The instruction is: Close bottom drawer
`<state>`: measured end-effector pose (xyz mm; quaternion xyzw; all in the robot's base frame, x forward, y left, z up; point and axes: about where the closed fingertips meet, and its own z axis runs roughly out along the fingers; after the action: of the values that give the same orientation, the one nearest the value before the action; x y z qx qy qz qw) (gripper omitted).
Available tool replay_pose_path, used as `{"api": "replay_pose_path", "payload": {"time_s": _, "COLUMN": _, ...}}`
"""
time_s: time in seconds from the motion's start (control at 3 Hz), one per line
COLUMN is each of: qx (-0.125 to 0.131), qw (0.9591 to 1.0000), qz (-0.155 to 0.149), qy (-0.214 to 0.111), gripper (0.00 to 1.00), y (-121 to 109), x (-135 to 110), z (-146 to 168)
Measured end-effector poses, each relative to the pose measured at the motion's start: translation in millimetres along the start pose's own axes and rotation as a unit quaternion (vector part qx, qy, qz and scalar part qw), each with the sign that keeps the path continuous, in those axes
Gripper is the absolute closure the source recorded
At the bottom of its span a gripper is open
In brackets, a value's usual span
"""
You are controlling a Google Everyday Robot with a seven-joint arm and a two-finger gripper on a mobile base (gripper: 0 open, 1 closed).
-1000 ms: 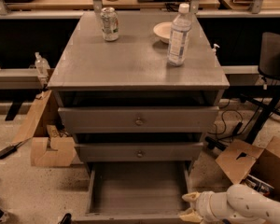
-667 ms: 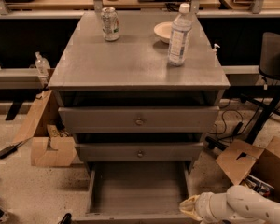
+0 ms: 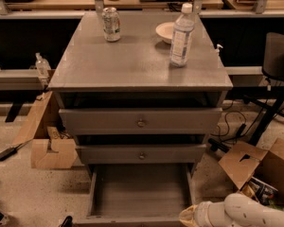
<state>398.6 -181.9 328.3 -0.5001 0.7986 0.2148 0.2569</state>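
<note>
The bottom drawer [image 3: 139, 190] of the grey cabinet is pulled far out, and its empty grey box shows from above. Its front panel lies along the bottom edge of the camera view, and its knob is out of view. My gripper [image 3: 188, 216] is at the bottom right, right by the drawer's front right corner. The white arm [image 3: 248, 213] reaches in from the right edge. The mid-width drawer [image 3: 141, 153] and the widest drawer [image 3: 140, 121] above stand out a little, each with a small round knob.
On the cabinet top [image 3: 132, 65] stand a can [image 3: 111, 24], a water bottle [image 3: 181, 34] and a bowl [image 3: 165, 31]. Cardboard boxes lie on the floor at left [image 3: 47, 150] and right [image 3: 255, 169]. A black chair [image 3: 279, 56] stands at right.
My gripper and arm have shifted a little to the left, closer to the drawer's front right corner. The drawer has not visibly moved.
</note>
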Motion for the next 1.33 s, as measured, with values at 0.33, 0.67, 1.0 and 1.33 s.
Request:
{"api": "replay_pose_path", "payload": {"time_s": 0.33, "qx": 0.004, "qw": 0.9999, "qz": 0.001, "qy": 0.016, "gripper": 1.0, "y": 13, "x": 39, "z": 27}}
{"api": "replay_pose_path", "payload": {"time_s": 0.67, "qx": 0.021, "qw": 0.9991, "qz": 0.008, "qy": 0.037, "gripper": 1.0, "y": 11, "x": 90, "z": 76}}
{"api": "replay_pose_path", "payload": {"time_s": 1.0, "qx": 0.025, "qw": 0.9987, "qz": 0.028, "qy": 0.034, "gripper": 1.0, "y": -6, "x": 114, "z": 112}}
{"api": "replay_pose_path", "payload": {"time_s": 1.33, "qx": 0.021, "qw": 0.9986, "qz": 0.043, "qy": 0.022, "gripper": 1.0, "y": -24, "x": 125, "z": 149}}
